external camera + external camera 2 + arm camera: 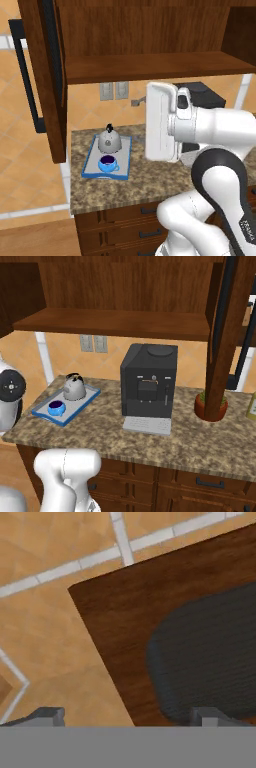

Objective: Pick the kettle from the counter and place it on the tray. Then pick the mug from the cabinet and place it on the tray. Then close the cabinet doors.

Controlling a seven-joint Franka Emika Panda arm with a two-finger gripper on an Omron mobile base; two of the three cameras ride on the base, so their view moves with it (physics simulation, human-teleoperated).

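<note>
kettle [108, 140], mug [107, 163] – on tray [90, 161] (doors [47, 75] open)

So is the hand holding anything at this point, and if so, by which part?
Nothing is held. The hand is open with only a cabinet door ahead of its fingertips; the kettle and mug sit on the tray.

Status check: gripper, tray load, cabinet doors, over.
Gripper open, empty, facing a door panel. Kettle and mug both on tray. Cabinet doors open, not yet closed. Nothing blocking seen.
</note>
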